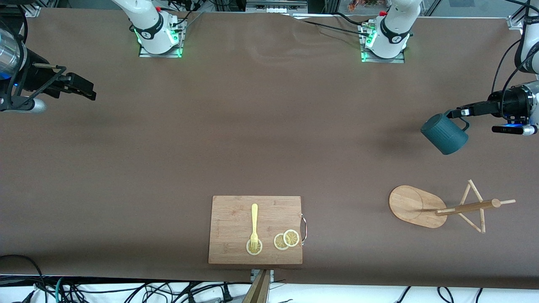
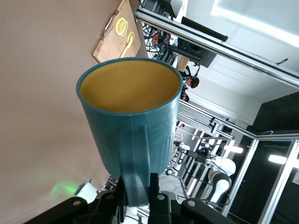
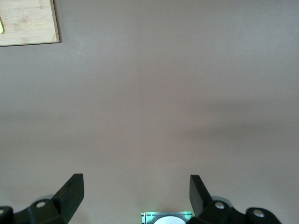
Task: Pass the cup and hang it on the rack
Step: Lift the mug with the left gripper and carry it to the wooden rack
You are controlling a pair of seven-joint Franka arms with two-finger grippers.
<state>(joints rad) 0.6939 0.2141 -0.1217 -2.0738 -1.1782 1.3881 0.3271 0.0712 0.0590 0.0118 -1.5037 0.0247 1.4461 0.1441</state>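
At the right arm's end of the table, the right gripper [image 1: 86, 90] hangs over bare tablecloth with its fingers spread wide and nothing between them; that arm waits. Moving across, a wooden cutting board [image 1: 236, 214] lies on the table [image 1: 252, 126] near the front camera, carrying a yellow fork [image 1: 254, 225] and lemon slices [image 1: 286, 239]; none of this belongs to the job. Toward the left arm's end, the rack [image 1: 414, 206] stands on the table, its pegs [image 1: 473, 206] bare. Above the table, over the stretch between the rack and the left arm's base, the left gripper [image 1: 459, 112] is clamped on the loop handle of the cup [image 1: 444, 134], which is lifted clear of the surface and tilted, its tan inside open to the left wrist view. So the pick-up looks done. As I judge it, only the hanging remains: the cup is well apart from the right gripper, the handover has happened, and nothing hangs on the rack yet
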